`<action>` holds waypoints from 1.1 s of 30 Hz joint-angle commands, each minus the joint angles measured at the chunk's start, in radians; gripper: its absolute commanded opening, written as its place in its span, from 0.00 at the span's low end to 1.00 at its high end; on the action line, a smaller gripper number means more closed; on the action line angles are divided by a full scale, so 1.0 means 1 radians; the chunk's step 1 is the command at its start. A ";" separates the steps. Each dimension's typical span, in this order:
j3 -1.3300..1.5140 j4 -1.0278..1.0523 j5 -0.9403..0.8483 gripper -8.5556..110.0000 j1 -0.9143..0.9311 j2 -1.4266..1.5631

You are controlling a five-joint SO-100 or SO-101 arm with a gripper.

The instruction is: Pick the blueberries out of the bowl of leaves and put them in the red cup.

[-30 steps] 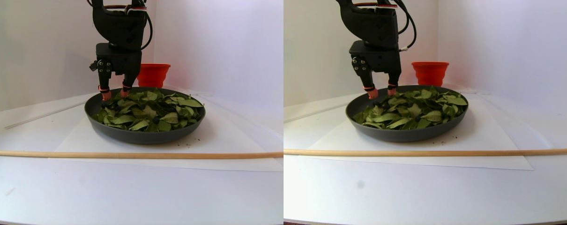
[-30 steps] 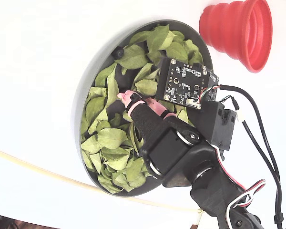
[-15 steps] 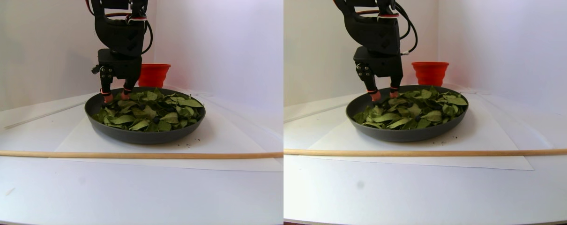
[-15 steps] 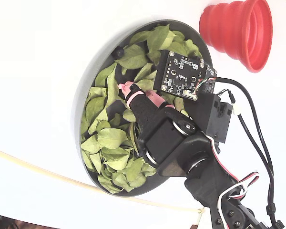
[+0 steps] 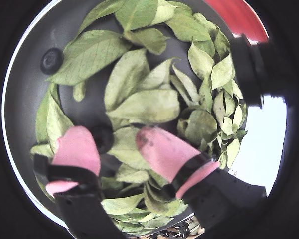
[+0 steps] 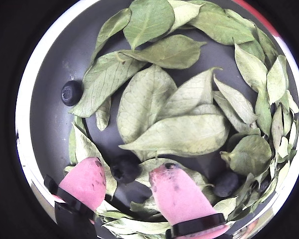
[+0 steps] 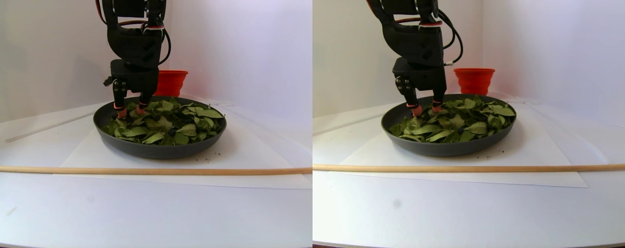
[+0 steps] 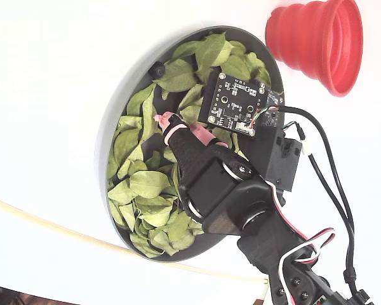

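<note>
— Has it grabbed one yet?

— No. The fingers (image 6: pixel 131 183) have dropped lower into the bowl (image 8: pixel 111 121) than a second ago and stand wide apart, with a blueberry (image 6: pixel 125 168) sitting between the pink tips among the leaves (image 6: pixel 175 133).

— Any others?

— One by the bowl's rim (image 6: pixel 71 92), another beside the right finger (image 6: pixel 225 183). The red cup (image 8: pixel 320 39) waits just past the bowl. I'd say closing comes next.

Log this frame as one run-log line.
phase: reaching | gripper: open, astride blueberry | bowl: leaves | red cup: upright
</note>
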 commanded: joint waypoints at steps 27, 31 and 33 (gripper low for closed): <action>-0.020 -0.077 -0.002 0.22 -0.018 -0.043; -0.006 -0.078 -0.003 0.22 -0.023 -0.038; 0.000 -0.078 -0.005 0.22 -0.021 -0.038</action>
